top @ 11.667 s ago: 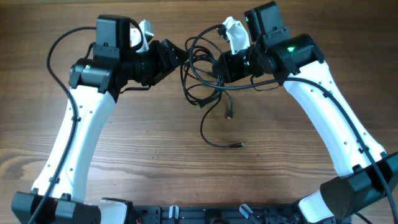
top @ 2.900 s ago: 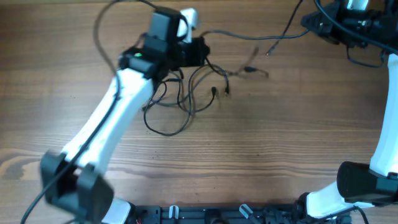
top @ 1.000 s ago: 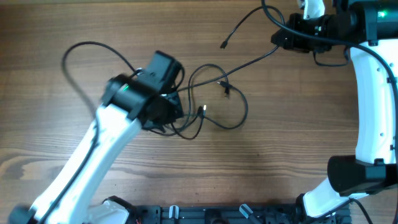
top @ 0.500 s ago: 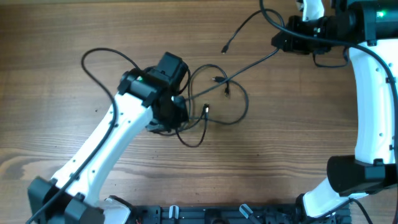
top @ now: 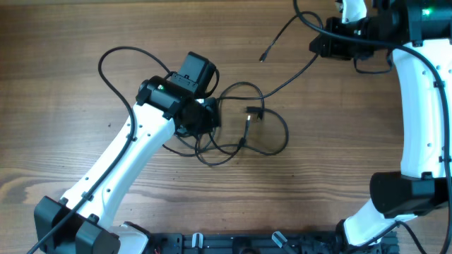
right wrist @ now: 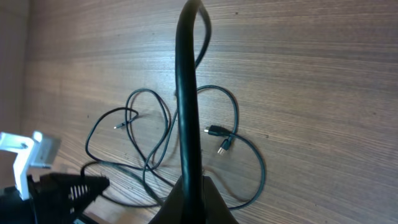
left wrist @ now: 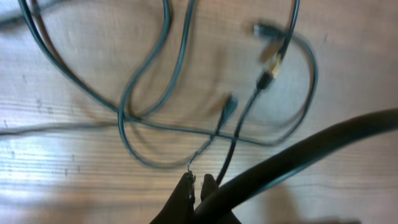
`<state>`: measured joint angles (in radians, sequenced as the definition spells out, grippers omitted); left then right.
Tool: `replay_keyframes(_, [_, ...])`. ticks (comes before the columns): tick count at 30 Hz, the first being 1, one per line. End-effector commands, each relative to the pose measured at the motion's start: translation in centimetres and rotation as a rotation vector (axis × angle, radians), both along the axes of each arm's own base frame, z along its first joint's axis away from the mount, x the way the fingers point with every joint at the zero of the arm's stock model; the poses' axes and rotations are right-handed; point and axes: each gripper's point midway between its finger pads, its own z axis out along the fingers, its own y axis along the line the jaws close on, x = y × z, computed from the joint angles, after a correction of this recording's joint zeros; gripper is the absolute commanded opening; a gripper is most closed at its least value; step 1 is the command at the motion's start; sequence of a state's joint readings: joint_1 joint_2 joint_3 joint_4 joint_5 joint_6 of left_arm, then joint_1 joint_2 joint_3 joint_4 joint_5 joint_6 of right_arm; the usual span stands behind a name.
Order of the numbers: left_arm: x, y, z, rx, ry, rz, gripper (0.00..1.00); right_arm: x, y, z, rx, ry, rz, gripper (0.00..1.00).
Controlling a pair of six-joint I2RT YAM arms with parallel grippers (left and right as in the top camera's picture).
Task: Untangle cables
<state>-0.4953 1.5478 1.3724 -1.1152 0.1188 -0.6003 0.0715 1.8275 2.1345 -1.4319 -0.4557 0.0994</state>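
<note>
L gripper point(left wrist: 194, 184), pinched shut on one strand, sat at the left edge of the cables point(top: 285, 134) we saw looped mid-table point(top: 318, 197), one cord running diag. up-right to the far R gripper point(top: 316, 46), clamped shut on it.

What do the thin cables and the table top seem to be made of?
The cables: probably black rubber or plastic jacket, matte; they lie in soft loops. The table: wood or wood-look laminate, brown with long grain lines; which, I cannot tell.
</note>
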Motion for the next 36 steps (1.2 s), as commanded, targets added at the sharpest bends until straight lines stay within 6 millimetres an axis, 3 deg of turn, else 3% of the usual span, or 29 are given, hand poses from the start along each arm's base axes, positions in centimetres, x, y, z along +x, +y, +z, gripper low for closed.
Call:
replay_keyframes(1, [1.8, 3.5, -0.3, 0.183, -0.088, 0.084, 0.04, 0.3, 0.6, -0.6, -0.05, -0.003, 0.027, 0.04])
replay_keyframes(3, [2.1, 6.3, -0.2, 0.293, -0.104, 0.13, 0.04, 0.7, -0.2, -1.2, -0.094, 0.005, -0.012, 0.04])
replay_keyframes(5, [2.9, 6.9, -0.1, 0.284, -0.119, 0.161, 0.04, 2.3, -3.6, -2.2, -0.233, 0.015, -0.21, 0.05])
replay_keyframes(7, [3.9, 5.6, 0.2, 0.214, -0.152, 0.157, 0.04, 3.2, -5.8, -3.6, -0.325, 0.04, -0.33, 0.04])
replay_keyframes(10, [4.7, 0.4, 1.2, 0.012, -0.191, 0.072, 0.04, 3.9, -6.1, -7.8, -0.377, 0.153, -0.328, 0.05])
replay_keyframes(11, [4.6, -0.9, 1.4, -0.028, -0.195, 0.064, 0.04, 4.1, -6.6, -9.4, -0.395, 0.201, -0.346, 0.27])
replay_keyframes(12, [4.5, -1.5, 1.5, -0.048, -0.193, 0.086, 0.04, 4.2, -6.8, -10.4, -0.398, 0.226, -0.346, 0.56])
replay_keyframes(13, [4.5, -1.9, 1.6, -0.065, -0.191, 0.111, 0.04, 4.3, -6.6, -11.0, -0.39, 0.244, -0.33, 0.71])
replay_keyframes(14, [4.5, -2.3, 1.7, -0.085, -0.186, 0.14, 0.04, 4.2, -5.9, -11.1, -0.366, 0.246, -0.282, 0.76])
replay_keyframes(17, [4.9, -3.8, 2.5, -0.204, -0.159, 0.219, 0.04, 3.4, -1.2, -8.1, -0.157, 0.159, -0.023, 0.8])
replay_keyframes(20, [5.9, -5.5, 3.8, -0.358, -0.127, 0.359, 0.04, 1.8, 1.8, -2.9, 0.001, 0.016, 0.125, 0.8])
replay_keyframes(22, [6.7, -7.3, 5.4, -0.496, -0.106, 0.424, 0.04, 0.8, 2.6, -0.9, 0.017, -0.064, 0.214, 0.8])
replay_keyframes(24, [7.6, -9.0, 7.5, -0.651, -0.075, 0.486, 0.04, 0.3, 3.0, -0.8, 0.018, -0.083, 0.278, 0.77])
replay_keyframes(28, [7.9, -9.5, 8.6, -0.824, 0.145, 0.814, 0.04, -1.7, 5.7, 0.3, 0.098, -0.205, 0.557, 0.74])
replay_keyframes(32, [8.5, -10.0, 11.2, -0.985, 0.276, 0.825, 0.04, -2.2, 6.6, 0.2, 0.06, -0.285, 0.692, 0.7])
replay_keyframes(34, [9.0, -10.0, 12.8, -1.068, 0.326, 0.812, 0.04, -2.7, 7.2, 0.0, 0.049, -0.304, 0.753, 0.65])
replay_keyframes(36, [9.2, -9.9, 13.3, -1.087, 0.328, 0.802, 0.04, -3.2, 8.4, 0.0, 0.048, -0.317, 0.799, 0.58])
